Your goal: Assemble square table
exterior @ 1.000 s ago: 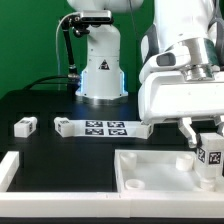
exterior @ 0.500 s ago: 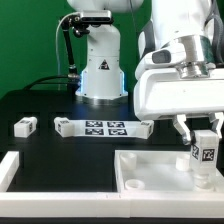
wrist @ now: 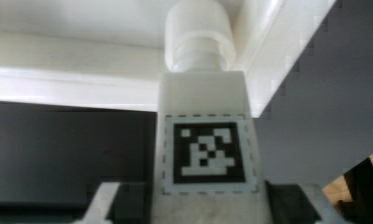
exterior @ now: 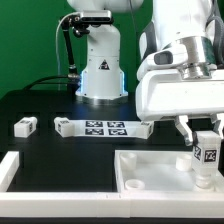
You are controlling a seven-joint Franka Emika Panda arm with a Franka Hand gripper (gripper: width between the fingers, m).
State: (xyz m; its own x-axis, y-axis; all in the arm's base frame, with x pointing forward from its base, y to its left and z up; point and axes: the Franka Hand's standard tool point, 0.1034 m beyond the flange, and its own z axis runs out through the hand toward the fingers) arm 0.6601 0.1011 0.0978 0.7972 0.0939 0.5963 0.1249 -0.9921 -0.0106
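One leg, upright, clamped in my gripper, lower end down on the square tabletop at the exterior view's right. Over the last second it has barely shifted and my grip is unchanged, so it is probably being seated. One spare leg lies well apart, past the marker board.

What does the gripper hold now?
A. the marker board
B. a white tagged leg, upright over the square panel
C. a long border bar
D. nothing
B: the gripper is shut on the tagged leg, which stands upright over the square panel.
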